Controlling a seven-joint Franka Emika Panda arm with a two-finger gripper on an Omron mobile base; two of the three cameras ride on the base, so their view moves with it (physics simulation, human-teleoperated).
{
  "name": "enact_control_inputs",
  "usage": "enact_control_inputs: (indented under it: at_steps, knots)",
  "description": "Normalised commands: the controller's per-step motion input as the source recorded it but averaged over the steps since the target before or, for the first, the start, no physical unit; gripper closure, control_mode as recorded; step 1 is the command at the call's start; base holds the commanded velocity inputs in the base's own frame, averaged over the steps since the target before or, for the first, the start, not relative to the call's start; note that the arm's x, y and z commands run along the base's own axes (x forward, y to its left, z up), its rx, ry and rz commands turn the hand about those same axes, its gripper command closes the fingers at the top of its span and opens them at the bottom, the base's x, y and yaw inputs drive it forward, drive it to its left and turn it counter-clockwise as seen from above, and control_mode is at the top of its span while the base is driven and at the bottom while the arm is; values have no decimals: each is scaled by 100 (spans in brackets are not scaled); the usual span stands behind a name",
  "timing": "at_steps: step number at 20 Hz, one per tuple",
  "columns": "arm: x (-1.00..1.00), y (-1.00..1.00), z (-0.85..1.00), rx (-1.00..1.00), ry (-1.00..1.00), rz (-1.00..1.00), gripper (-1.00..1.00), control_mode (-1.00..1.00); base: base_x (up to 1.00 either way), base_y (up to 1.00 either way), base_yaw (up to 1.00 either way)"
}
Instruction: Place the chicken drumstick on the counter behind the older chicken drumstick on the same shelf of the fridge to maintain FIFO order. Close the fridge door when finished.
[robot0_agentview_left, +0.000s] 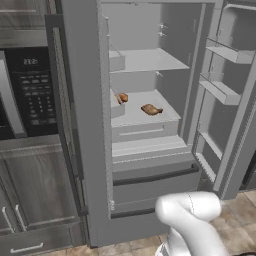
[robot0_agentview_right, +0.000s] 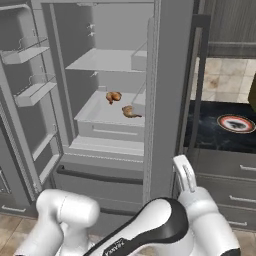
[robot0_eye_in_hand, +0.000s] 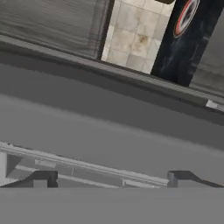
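We see the fridge (robot0_agentview_left: 150, 165) w/ both upper doors swung wide; its dispenser-side fridge door (robot0_agentview_right: 172, 90) shows edge-on in the left base view, long dark handle running down it, and the plain door (robot0_agentview_left: 235, 95) hangs open on the other side w/ bare bins. Two chicken drumsticks lie on the same lower shelf (robot0_agentview_left: 135, 117): one chicken drumstick (robot0_agentview_left: 151, 109) sits nearer the front lip, towards the plain-door side, and the other drumstick (robot0_agentview_left: 122, 98) sits further back, by the inner wall on the dispenser side. They're apart, not touching. The upper shelf (robot0_agentview_left: 150, 61) is above them. Right base view gives the same pair, the rear one (robot0_agentview_right: 114, 96) and the front one (robot0_agentview_right: 131, 112). The gripper (robot0_eye_in_hand: 112, 178) is held close to the grey edge of the fridge door, approx level w/ the handle; in the hand view its two dark tips stand wide apart w/ nothing between them, so it's open and holds nothing. Past the door edge we see the counter (robot0_agentview_right: 210, 132), black w/ white veins, carrying a round plate (robot0_agentview_right: 236, 123) w/ a red-rimmed dark pattern. Tan wall tiles (robot0_agentview_right: 225, 80) show beyond it.
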Motion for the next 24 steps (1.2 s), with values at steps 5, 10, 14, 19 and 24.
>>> enact_control_inputs:
  at_steps: [5, 10, 14, 19, 24]
  knots:
    - [73, -53, -21, 18, -9, 1, -100, -100, 0, 0, 0]
    - [73, -38, -30, 15, -2, 5, -100, -100, 0, 0, 0]
    - [58, -44, -24, 9, -6, 10, -100, -100, 0, 0, 0]
    - [58, -27, -28, 1, -1, 15, -100, -100, 0, 0, 0]
    - [17, -9, -31, 0, -6, 19, -100, -100, 0, 0, 0]
